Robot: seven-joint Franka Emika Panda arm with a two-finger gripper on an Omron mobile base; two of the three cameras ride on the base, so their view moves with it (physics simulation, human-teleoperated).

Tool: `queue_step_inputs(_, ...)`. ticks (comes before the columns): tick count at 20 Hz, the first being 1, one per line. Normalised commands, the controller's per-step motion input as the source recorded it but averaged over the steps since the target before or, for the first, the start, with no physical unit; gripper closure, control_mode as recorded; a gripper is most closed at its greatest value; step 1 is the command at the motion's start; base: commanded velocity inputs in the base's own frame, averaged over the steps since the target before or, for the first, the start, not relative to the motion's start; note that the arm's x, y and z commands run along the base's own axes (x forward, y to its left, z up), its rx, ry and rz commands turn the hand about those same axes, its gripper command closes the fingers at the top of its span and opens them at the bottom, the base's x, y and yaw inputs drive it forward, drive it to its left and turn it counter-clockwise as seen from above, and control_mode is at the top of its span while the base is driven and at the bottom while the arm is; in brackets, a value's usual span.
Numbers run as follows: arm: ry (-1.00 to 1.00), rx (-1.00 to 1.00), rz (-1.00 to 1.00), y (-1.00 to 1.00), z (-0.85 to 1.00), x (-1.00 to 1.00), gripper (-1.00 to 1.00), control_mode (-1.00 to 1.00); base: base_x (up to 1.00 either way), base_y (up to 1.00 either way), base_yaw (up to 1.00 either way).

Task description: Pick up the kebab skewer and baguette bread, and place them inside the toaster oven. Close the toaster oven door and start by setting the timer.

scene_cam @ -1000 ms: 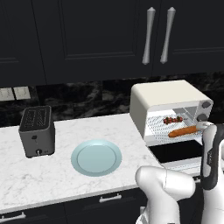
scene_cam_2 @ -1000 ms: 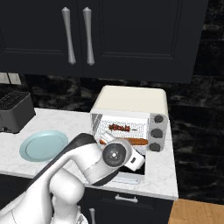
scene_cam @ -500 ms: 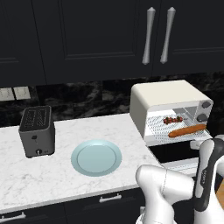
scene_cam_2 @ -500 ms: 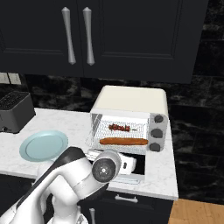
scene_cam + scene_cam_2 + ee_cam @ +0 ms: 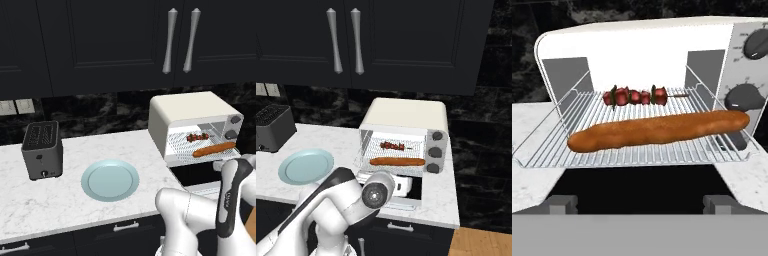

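Your baguette bread (image 5: 657, 131) lies lengthwise across the front of the wire rack (image 5: 587, 150) inside the toaster oven (image 5: 406, 132), and the kebab skewer (image 5: 637, 95) rests just behind it, apart from it and nearer the back wall. Both sit straight ahead of your claw (image 5: 639, 204) and above it, with a dark gap between the rack's front edge and the two finger tips (image 5: 559, 204). Those tips stand wide apart at the bottom of the hand view with nothing between them, so your claw is spread and carries nothing. The toaster oven door (image 5: 401, 192) hangs down below the opening. Three round grey knobs (image 5: 743, 97) sit on the panel at the right of the opening. Your arm (image 5: 341, 200) is folded low in front of the counter (image 5: 65, 200), its hand down by the lowered door and pointing level into the oven. A pale blue plate (image 5: 110, 180) and a dark grey toaster (image 5: 43, 149) stand further left on the counter.
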Motion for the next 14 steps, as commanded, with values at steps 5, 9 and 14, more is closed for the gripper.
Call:
queue_step_inputs(5, -0.01, 0.0, 0.0, -0.05, 0.0, 0.33, -1.0, -1.0, 0.0, 0.0, 0.0)
queue_step_inputs(9, 0.0, 0.0, 0.0, 0.0, 0.0, 0.35, -1.0, -1.0, 0.0, 0.0, 0.0)
queue_step_inputs(14, 0.0, 0.0, 0.0, -0.01, -0.04, 0.21, -1.0, -1.0, 0.0, 0.0, 0.0)
